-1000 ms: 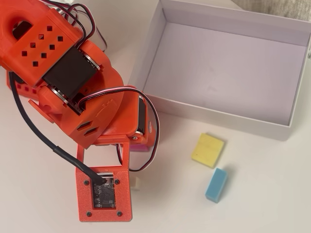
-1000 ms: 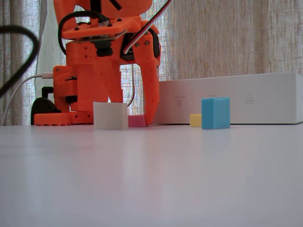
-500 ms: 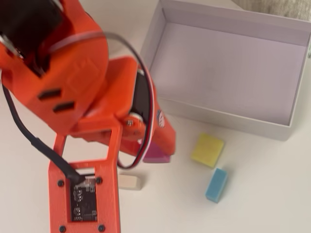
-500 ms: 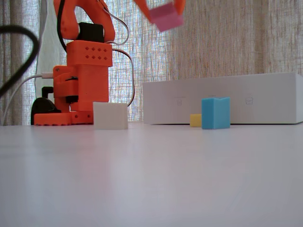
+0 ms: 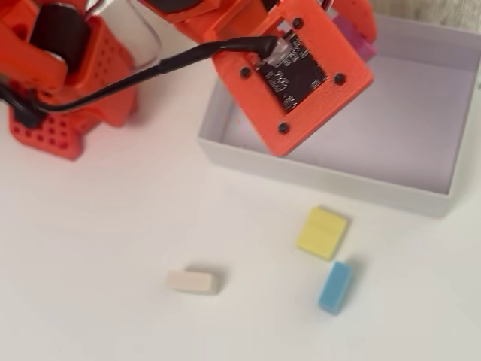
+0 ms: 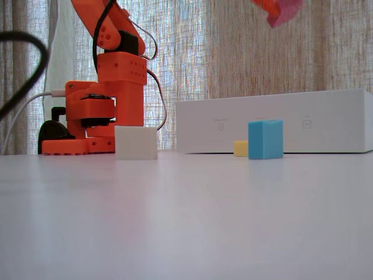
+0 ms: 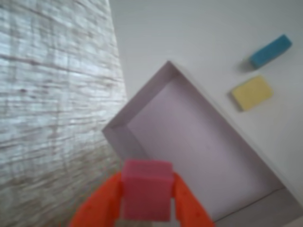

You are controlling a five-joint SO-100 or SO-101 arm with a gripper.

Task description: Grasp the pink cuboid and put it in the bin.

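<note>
The pink cuboid [image 7: 147, 195] sits clamped between my orange gripper [image 7: 146, 208] fingers at the bottom of the wrist view, high above the bin [image 7: 208, 156]. From the fixed view the pink cuboid [image 6: 284, 10] hangs blurred near the top edge, well above the bin [image 6: 274, 122]. Overhead, only a pink sliver of the cuboid [image 5: 359, 39] shows past the wrist plate, over the bin [image 5: 323, 174], near its far wall. The gripper [image 5: 353, 30] is mostly hidden there.
A yellow block [image 5: 322, 232], a blue block [image 5: 335, 286] and a cream block [image 5: 194, 281] lie on the white table in front of the bin. The orange arm base [image 5: 60, 75] stands at the left with a black cable. A curtain hangs behind.
The gripper lifted the pink cuboid off the table beside the cream block, then swung up and right; it now hangs over the bin.
</note>
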